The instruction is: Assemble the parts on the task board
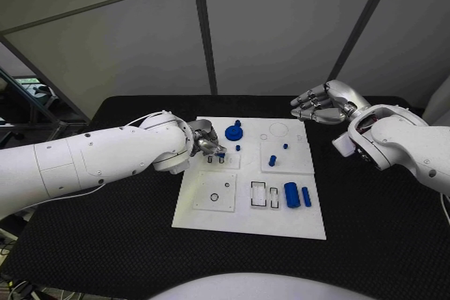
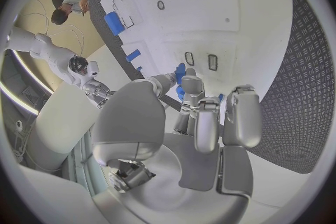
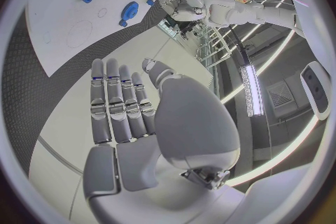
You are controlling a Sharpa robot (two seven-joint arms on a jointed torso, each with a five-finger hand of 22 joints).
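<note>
Roughly six blue parts on task board; left robot hand pinches one; right robot hand loosely spread, empty.

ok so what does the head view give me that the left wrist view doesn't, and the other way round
Head view adds: a clearer look at the right hand, raised past the far right corner of the task board and holding nothing.
Left wrist view adds: a close look at the fingertips, which seem to pinch a small blue part just over the board.
Both share: the left hand at the board's far left area, the white board itself and the large blue cylinder lying on it.
</note>
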